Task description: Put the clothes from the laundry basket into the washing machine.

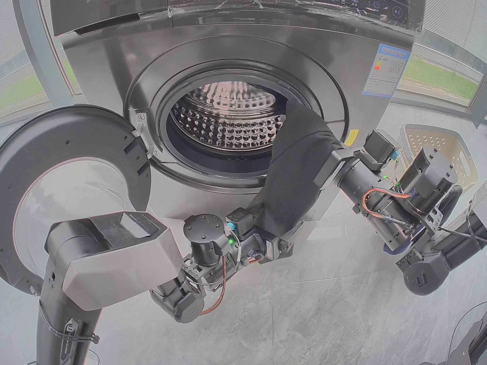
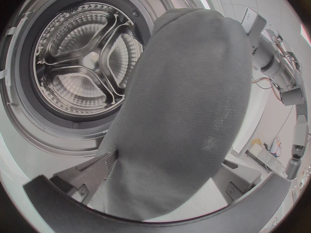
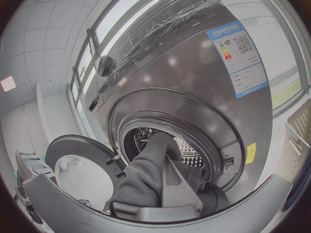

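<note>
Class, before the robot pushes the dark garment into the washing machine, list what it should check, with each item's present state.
1. The door swung wide open: ok.
2. The drum free of obstruction: ok.
3. The right gripper shut on the dark garment: ok.
4. The left gripper holding the dark garment securely: cannot tell.
5. The dark garment fully inside the drum: not ok, most of it hangs outside the opening.
</note>
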### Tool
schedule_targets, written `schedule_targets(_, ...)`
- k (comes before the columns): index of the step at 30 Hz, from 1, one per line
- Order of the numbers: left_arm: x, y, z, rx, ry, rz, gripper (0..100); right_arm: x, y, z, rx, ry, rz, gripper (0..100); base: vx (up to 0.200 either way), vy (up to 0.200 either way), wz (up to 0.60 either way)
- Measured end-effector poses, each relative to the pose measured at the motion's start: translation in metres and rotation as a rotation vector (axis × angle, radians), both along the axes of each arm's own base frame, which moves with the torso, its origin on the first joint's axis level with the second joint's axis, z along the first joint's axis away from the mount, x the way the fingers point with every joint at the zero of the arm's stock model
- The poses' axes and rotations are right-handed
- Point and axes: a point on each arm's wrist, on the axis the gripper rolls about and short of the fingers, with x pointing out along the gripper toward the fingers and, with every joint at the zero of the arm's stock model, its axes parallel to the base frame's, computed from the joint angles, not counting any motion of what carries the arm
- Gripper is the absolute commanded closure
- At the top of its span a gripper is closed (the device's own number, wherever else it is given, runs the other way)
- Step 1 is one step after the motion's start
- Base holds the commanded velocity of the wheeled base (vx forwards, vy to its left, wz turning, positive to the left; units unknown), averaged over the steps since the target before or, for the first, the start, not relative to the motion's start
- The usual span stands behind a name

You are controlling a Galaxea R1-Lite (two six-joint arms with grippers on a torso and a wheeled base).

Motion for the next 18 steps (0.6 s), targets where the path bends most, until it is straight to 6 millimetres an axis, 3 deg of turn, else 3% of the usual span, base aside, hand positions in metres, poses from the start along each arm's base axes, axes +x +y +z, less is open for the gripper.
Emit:
schedule_targets(6,0.007,0.004,0.002,-0.01,-0.014,0.029,100,0.0,0.0,0.0,-0.001,0.001,0.0,100,0.0,0.0,0.0)
schedule_targets(17,-0.005,0.014,0.02,-0.015,-0.024,0.03,100,0.0,0.0,-0.002,-0.002,0.008,0.002,100,0.0,0.0,0.0)
schedule_targets(18,-0.007,0.015,0.022,-0.015,-0.025,0.029,100,0.0,-0.001,-0.002,0.0,0.008,0.002,0,0.0,0.0,0.0)
